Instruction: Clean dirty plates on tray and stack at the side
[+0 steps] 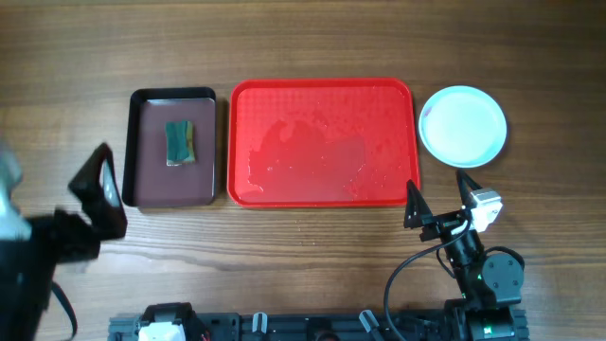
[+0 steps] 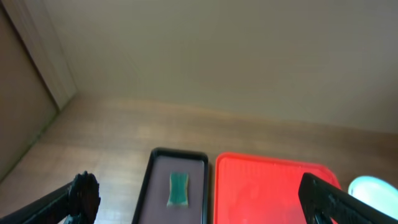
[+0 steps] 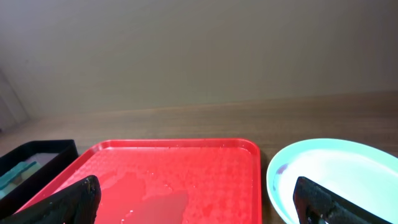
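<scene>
The red tray (image 1: 322, 142) lies in the middle of the table with a wet film on its floor and no plates on it; it also shows in the left wrist view (image 2: 273, 186) and the right wrist view (image 3: 174, 180). A stack of pale mint-blue plates (image 1: 463, 125) stands on the table just right of the tray, with a small reddish smear near its left rim in the right wrist view (image 3: 336, 174). My right gripper (image 1: 440, 196) is open and empty, near the tray's front right corner. My left gripper (image 1: 98, 194) is open and empty, at the table's front left.
A dark brown-black tray (image 1: 172, 147) lies left of the red tray and holds a green sponge (image 1: 180, 142), which also shows in the left wrist view (image 2: 179, 188). The arm bases and cables sit along the front edge (image 1: 312, 327).
</scene>
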{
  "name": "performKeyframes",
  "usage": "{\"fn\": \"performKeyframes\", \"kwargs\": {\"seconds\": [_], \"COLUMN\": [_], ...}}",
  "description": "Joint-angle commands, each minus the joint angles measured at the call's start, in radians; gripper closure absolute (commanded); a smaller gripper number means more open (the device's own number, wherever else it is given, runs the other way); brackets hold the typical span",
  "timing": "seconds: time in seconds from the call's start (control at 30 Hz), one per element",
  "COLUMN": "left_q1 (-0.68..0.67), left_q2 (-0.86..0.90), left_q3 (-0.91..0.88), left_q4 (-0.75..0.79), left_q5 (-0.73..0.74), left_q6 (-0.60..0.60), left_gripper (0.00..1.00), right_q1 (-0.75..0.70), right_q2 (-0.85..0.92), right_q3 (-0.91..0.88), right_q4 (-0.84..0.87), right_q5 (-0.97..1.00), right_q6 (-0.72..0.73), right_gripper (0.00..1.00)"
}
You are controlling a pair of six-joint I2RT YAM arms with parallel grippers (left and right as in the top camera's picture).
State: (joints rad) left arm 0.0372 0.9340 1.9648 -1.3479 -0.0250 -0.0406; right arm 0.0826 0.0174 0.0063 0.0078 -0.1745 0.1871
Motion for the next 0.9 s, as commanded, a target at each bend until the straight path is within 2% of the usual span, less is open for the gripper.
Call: {"fn": "performKeyframes", "kwargs": {"seconds": [0.0,0.17,0.23,0.4,0.6,0.87], "left_q1": [0.014,0.013,0.013,0.006,-0.021,-0.021], "left_q2": [-0.137,-0.362,-0.503,-0.737,-0.916,-0.931], "left_q3": [-0.28,-0.729,-1.018,-1.382,-1.622,-1.755], "left_q4": [0.127,0.486,0.727,0.984,1.174,1.247], "left_q5": [-0.01,0.035,0.061,0.096,0.096,0.095], "left_q6": [0.01,0.01,0.01,0.01,0.01,0.011], "left_gripper": [0.0,0.0,0.0,0.0,0.0,0.0], "right_q1": [-0.004,-0.004,-0.004,-0.004,-0.004,-0.004], "right_q2": [-0.014,-0.014,-0.014,-0.014,-0.014,-0.014], "right_q3": [-0.001,-0.001,-0.001,-0.001,-0.001,-0.001], "right_q4": [0.005,0.005,0.005,0.005,0.005,0.005], "right_q5": [0.007,0.007,0.007,0.007,0.007,0.007], "right_q6": [0.016,0.016,0.016,0.016,0.016,0.016], "right_gripper": [0.0,0.0,0.0,0.0,0.0,0.0]}}
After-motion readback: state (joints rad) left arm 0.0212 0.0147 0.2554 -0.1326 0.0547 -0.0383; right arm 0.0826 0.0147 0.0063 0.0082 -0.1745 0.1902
